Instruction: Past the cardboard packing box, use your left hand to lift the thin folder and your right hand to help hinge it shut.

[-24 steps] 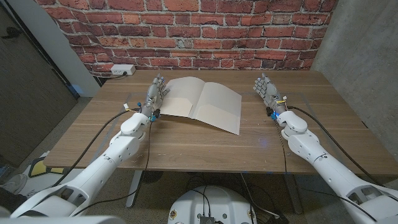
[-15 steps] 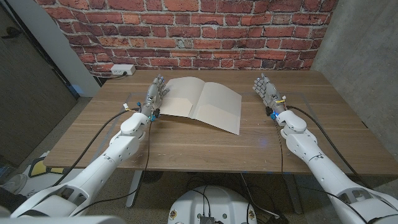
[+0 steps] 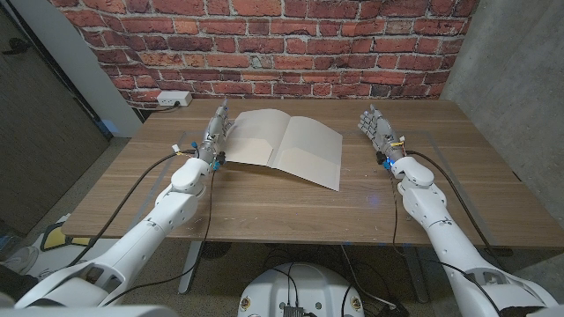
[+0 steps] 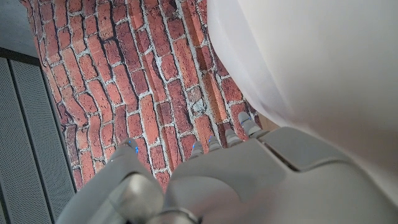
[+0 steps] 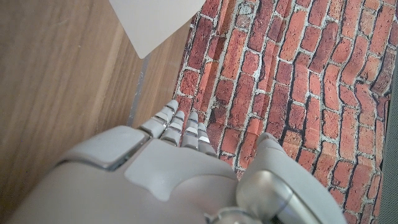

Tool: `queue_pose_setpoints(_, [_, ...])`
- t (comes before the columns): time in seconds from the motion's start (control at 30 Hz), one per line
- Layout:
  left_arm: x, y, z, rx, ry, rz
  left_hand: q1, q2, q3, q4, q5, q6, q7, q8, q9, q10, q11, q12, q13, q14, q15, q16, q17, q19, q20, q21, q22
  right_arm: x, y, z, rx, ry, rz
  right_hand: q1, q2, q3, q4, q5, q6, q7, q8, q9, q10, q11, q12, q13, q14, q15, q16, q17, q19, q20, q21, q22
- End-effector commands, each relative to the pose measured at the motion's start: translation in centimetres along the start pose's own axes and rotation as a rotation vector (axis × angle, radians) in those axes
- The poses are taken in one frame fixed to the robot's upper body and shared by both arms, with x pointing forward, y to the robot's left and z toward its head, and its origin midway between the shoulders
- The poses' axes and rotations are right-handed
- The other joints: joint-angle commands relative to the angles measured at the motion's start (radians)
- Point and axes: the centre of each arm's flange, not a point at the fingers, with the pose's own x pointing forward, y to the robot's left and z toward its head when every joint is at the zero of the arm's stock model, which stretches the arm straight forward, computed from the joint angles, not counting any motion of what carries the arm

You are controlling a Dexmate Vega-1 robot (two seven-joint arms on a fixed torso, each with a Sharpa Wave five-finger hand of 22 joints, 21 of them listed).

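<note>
A thin cream folder (image 3: 288, 144) lies spread open on the wooden table (image 3: 264, 198), its fold running from the far side toward me. My left hand (image 3: 216, 130) stands on its edge right at the folder's left border, fingers stretched out and holding nothing. In the left wrist view the folder (image 4: 311, 62) looms pale and close beside that left hand (image 4: 249, 180); I cannot tell whether they touch. My right hand (image 3: 377, 130) stands open, well clear of the folder's right border. The right wrist view shows my right hand (image 5: 155, 174) and one folder corner (image 5: 154, 22).
A red brick wall (image 3: 291, 44) closes off the far side of the table. A white power strip (image 3: 174, 99) sits at the wall's foot on the far left. A grey concrete wall (image 3: 520, 79) stands to the right. Bare wood lies in front of the folder.
My left hand has turned more onto its edge and risen a little beside the folder's left border. The right hand and the folder have hardly moved.
</note>
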Motion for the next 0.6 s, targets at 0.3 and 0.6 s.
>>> queue_pose_setpoints(0.3, [-1.8, 0.8, 2.6, 0.099, 0.002, 0.100, 0.039, -0.007, 0.001, -0.027, -0.012, -0.252, 0.006, 0.022, 0.003, -0.157, 0.026, 0.021, 0.002, -0.129, 0.025, 0.013, 0.005, -0.152, 0.027, -0.001, 0.007, 0.2, 0.0, 0.4, -0.025, -0.022, -0.008, 0.014, -0.001, 0.002, -0.013, 0.002, 0.007, 0.020, 0.008, 0.006, 0.019, 0.002, 0.009, 0.001, 0.014, 0.003, 0.006, 0.001, 0.014, 0.002, 0.004, 0.005])
queue_pose_setpoints(0.6, [-2.9, 2.0, 3.7, 0.126, 0.051, 0.129, 0.056, -0.013, -0.002, -0.038, -0.017, -0.228, 0.028, 0.031, 0.004, -0.147, 0.041, 0.026, 0.003, -0.107, 0.035, 0.020, 0.007, -0.136, 0.036, 0.002, 0.009, 0.2, 0.1, 0.2, -0.027, -0.021, -0.011, 0.016, -0.002, 0.002, -0.018, 0.002, 0.017, 0.020, 0.011, 0.006, 0.027, 0.004, 0.011, 0.001, 0.022, 0.006, 0.008, 0.001, 0.019, 0.002, 0.005, 0.005])
